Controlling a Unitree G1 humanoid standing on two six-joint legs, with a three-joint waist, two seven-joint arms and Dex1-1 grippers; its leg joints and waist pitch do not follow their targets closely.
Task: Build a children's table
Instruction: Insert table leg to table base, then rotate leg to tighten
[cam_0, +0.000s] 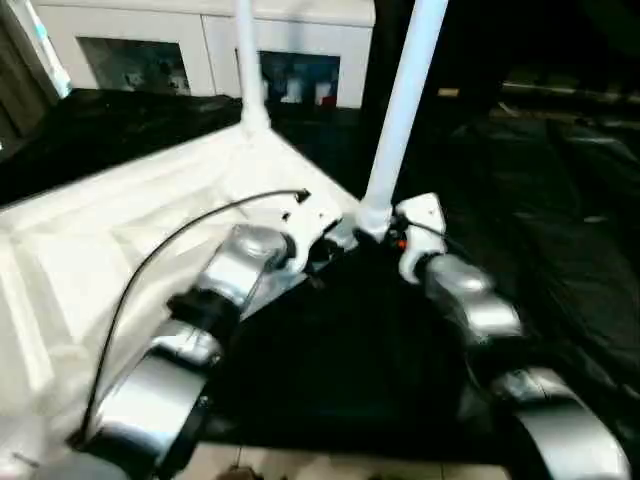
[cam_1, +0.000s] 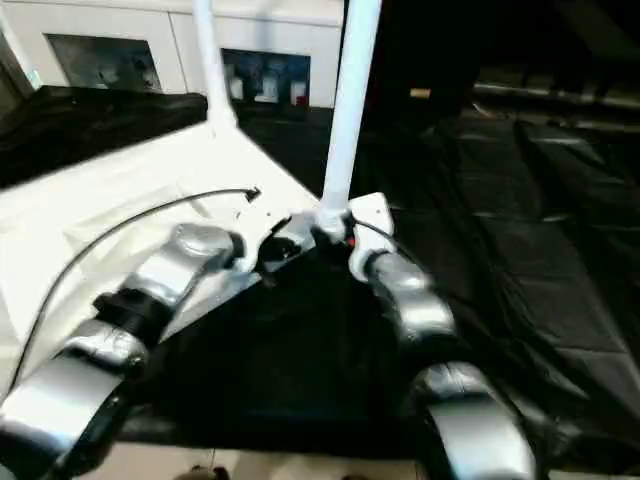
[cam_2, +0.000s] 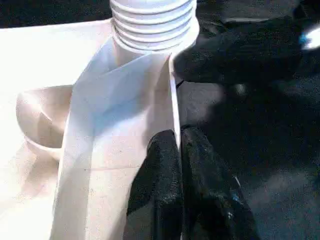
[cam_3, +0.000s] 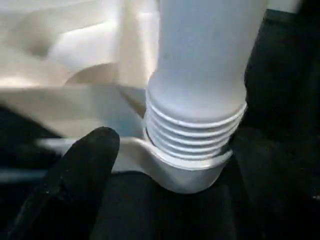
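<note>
Tabletop (cam_0: 120, 240) rim pinched by left claw (cam_2: 177, 150)

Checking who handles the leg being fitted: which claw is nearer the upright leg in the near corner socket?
Right. The right claw is at the threaded base of the leg; the left claw pinches the tabletop rim beside it.

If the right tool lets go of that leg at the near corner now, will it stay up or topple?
Likely wobbly. The near leg is tall and thin over a small socket, so top-heavy. Several thread ridges show above the socket rim, suggesting it is only partly screwed in. The far leg stands unaided, so a seated one probably holds.
</note>
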